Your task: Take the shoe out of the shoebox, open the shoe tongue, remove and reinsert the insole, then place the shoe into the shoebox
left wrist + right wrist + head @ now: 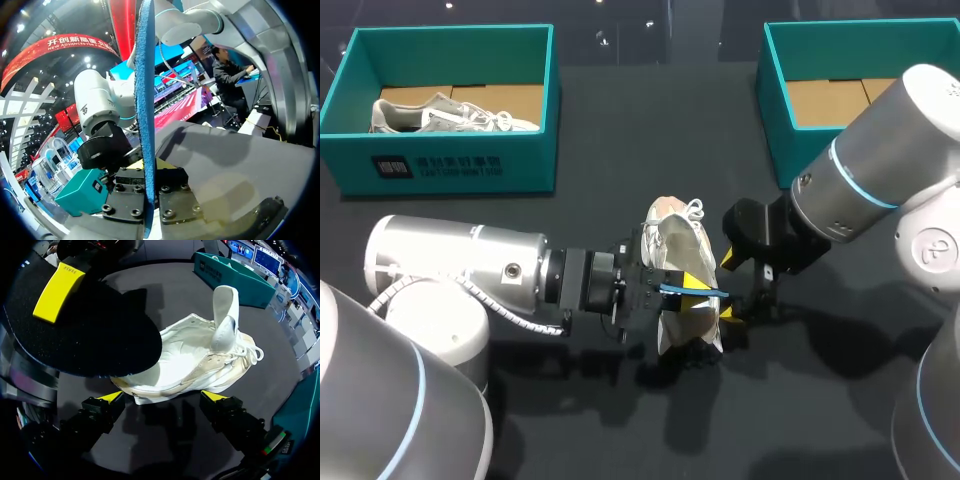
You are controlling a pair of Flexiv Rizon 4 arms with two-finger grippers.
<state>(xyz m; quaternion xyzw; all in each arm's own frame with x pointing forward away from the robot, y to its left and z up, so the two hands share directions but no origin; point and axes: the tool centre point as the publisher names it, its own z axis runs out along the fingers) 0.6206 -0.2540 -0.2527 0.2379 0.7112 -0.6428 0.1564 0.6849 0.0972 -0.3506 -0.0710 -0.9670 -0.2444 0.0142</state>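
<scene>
While the left gripper (pixel 682 286) clamps the insole (pixel 146 100) edgewise, the right gripper (pixel 163 397) stands wide open beside the white shoe (pixel 195 360), whose toe points far.

the shoe (pixel 680 235) lies mid-table (pixel 800 400), between the left gripper (pixel 698 295) on its left and the right gripper (pixel 732 286) on its right. the insole (pixel 145 100) stands on edge, clamped in the left gripper. behind it, the left shoebox (pixel 450 165) holds a second shoe (pixel 445 115); the right shoebox (pixel 778 120) sits opposite.
</scene>
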